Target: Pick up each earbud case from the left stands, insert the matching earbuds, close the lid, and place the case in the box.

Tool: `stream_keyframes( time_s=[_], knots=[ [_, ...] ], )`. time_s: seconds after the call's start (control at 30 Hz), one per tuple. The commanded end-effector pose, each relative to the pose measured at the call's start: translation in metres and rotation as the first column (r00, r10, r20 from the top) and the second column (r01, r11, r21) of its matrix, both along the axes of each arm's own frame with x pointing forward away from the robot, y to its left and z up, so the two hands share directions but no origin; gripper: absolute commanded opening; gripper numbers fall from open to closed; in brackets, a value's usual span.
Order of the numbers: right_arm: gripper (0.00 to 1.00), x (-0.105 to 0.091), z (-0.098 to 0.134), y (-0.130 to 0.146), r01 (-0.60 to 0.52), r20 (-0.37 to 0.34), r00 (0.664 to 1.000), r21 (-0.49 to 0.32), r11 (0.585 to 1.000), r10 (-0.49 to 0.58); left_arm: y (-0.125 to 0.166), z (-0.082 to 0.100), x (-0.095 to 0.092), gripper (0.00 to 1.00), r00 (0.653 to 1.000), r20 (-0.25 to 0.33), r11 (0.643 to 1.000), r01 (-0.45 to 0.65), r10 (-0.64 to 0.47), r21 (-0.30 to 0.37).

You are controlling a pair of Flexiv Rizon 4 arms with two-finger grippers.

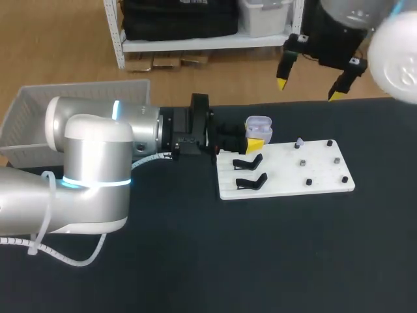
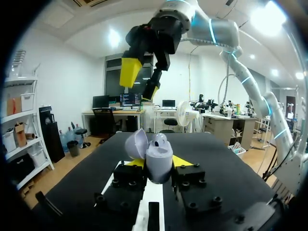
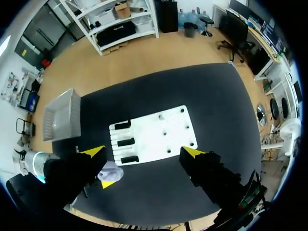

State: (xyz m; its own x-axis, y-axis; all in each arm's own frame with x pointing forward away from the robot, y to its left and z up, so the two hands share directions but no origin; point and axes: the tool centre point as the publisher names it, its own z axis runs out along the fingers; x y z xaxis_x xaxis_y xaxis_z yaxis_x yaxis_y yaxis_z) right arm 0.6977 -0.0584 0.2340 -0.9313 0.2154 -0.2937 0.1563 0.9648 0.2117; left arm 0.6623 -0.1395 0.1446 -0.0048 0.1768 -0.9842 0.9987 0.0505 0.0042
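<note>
By the white board (image 1: 287, 171) | left gripper (image 2: 158, 162) grasping open earbud case (image 2: 159, 151) | right gripper (image 1: 307, 89) released, aloft

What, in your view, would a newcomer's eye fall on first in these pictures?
The lavender earbud case, lid open, gripped between the fingers of the left gripper at the far left corner of the white board. Then the right gripper, hanging high above the table with fingers spread wide.

Likely robotics lab: desks (image 2: 111, 114), monitors (image 2: 130, 99).
</note>
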Motion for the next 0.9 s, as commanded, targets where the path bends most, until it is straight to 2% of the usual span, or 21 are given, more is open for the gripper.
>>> stream_keyframes(
  time_s=[0.03, 0.07, 0.1, 0.13, 0.2, 0.4, 0.9],
  knots=[
    [1.0, 0.01, -0.026, -0.006, -0.027, 0.033, 0.999, 0.023, 0.999, 0.026, 0.0, -0.001, -0.001, 0.0, 1.0, 0.004, 1.0, -0.004, 0.004, -0.007],
    [1.0, 0.013, -0.033, -0.006, -0.037, 0.042, 0.999, 0.053, 0.998, 0.035, 0.0, -0.001, -0.001, 0.0, 1.0, 0.004, 1.0, -0.004, 0.004, -0.007],
    [1.0, 0.017, -0.042, -0.007, -0.026, 0.036, 0.999, 0.022, 0.999, 0.025, 0.0, -0.001, -0.001, 0.0, 1.0, 0.004, 1.0, -0.004, 0.004, -0.007],
    [1.0, 0.021, -0.05, -0.008, -0.027, 0.023, 0.999, 0.046, 0.999, 0.026, 0.0, -0.001, -0.001, 0.0, 1.0, 0.004, 1.0, -0.004, 0.004, -0.007],
    [1.0, 0.027, -0.067, -0.011, -0.014, 0.013, 1.0, 0.036, 0.999, 0.013, 0.0, -0.001, -0.001, 0.0, 1.0, 0.004, 1.0, -0.004, 0.004, -0.007],
    [1.0, 0.041, -0.11, -0.017, 0.044, 0.06, 0.997, 0.056, 0.997, -0.048, 0.0, -0.001, -0.001, 0.0, 1.0, 0.004, 1.0, -0.004, 0.004, -0.007],
    [1.0, 0.041, -0.11, -0.017, 0.044, 0.06, 0.997, 0.056, 0.997, -0.048, 0.0, -0.001, -0.001, 0.0, 1.0, 0.004, 1.0, -0.004, 0.004, -0.007]
  ],
)
